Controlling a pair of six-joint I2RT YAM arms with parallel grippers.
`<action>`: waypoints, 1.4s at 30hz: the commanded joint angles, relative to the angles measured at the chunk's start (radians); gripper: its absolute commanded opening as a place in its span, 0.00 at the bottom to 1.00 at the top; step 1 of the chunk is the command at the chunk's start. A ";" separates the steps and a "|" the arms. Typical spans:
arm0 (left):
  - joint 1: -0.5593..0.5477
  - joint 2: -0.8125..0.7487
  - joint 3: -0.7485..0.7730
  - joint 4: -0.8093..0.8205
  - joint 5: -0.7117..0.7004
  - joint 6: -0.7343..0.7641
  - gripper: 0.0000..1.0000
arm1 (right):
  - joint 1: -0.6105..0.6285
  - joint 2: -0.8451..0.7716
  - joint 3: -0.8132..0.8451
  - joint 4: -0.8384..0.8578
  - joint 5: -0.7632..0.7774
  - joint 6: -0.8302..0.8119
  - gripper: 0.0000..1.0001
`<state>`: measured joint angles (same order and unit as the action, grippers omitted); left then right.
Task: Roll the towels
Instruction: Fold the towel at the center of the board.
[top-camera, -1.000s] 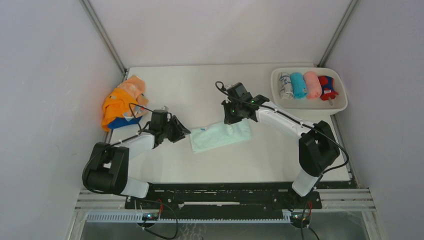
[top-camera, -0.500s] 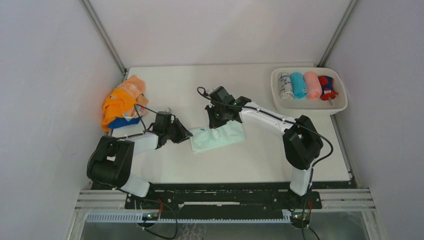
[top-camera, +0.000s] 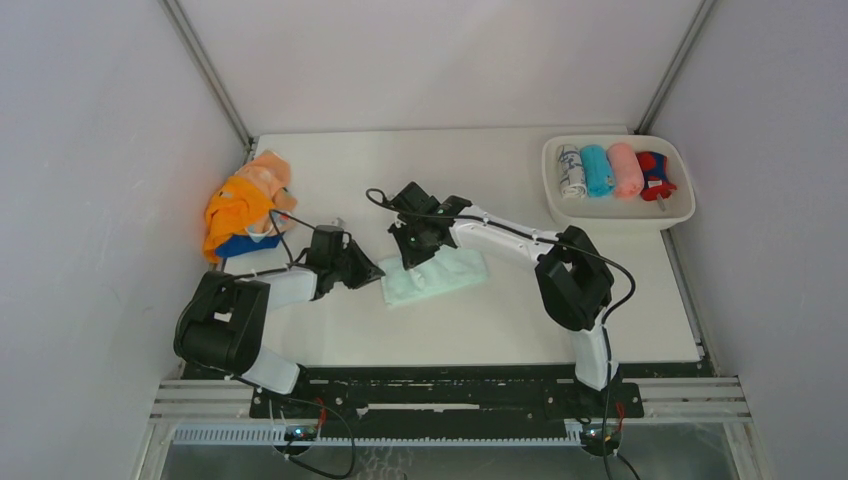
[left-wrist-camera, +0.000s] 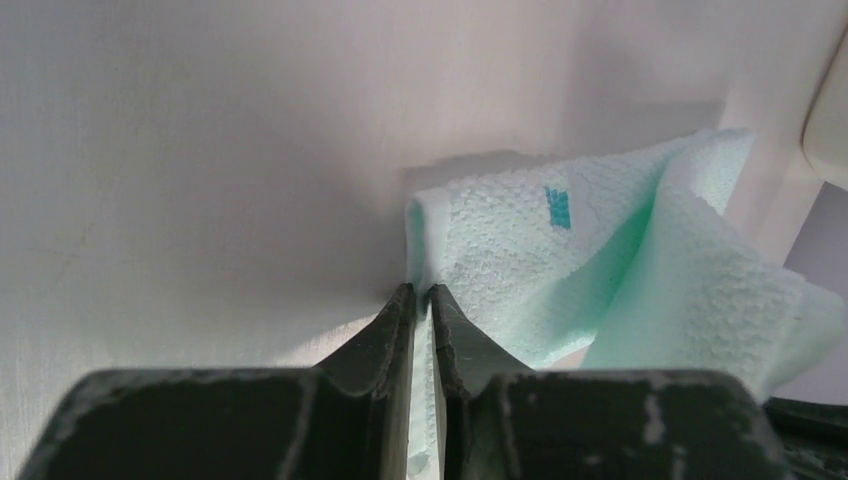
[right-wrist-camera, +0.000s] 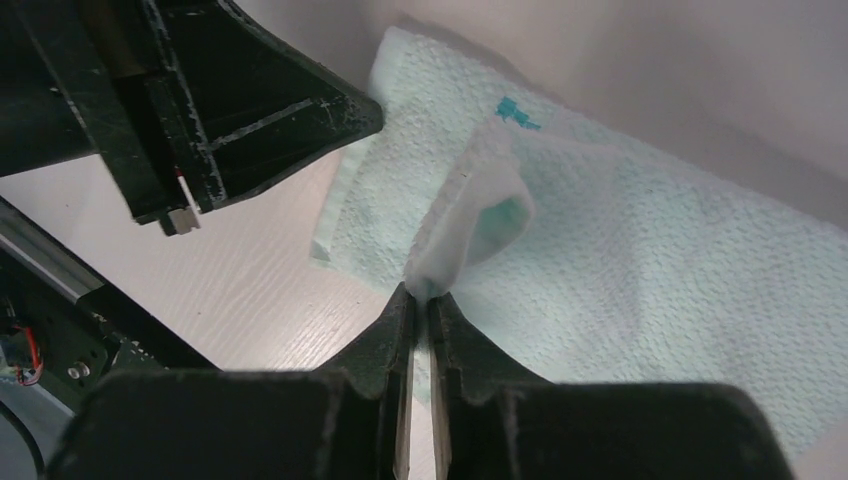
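White tabletop (top-camera: 350, 170) from above: the mint towel (top-camera: 437, 275) lies flat mid-table, with the left gripper (top-camera: 374, 270) at its left edge and the right gripper (top-camera: 408, 256) over its far-left corner. A heap of unrolled towels (top-camera: 245, 205) sits far left, and 4 rolled towels (top-camera: 612, 170) lie in the white tray (top-camera: 683, 214) far right. Left wrist view: jaws nearly together, nipping the mint towel's near edge, a raised fold beyond. Right wrist view: jaws pinched narrow on a lifted fold of that towel, the left gripper just beside its corner.
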<state>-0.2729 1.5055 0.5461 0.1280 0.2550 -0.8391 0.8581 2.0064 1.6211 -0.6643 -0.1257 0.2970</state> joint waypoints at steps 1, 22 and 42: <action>-0.012 0.004 -0.021 0.010 -0.006 -0.005 0.15 | 0.016 -0.013 0.060 -0.022 -0.002 -0.020 0.06; -0.027 -0.008 -0.027 0.009 -0.023 -0.018 0.11 | 0.033 0.080 0.094 0.025 -0.089 0.022 0.14; -0.033 -0.018 -0.037 0.007 -0.035 -0.025 0.11 | 0.012 0.086 0.071 0.102 -0.147 0.148 0.24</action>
<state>-0.2974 1.5051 0.5358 0.1417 0.2409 -0.8558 0.8726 2.0968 1.6768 -0.6151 -0.2455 0.4076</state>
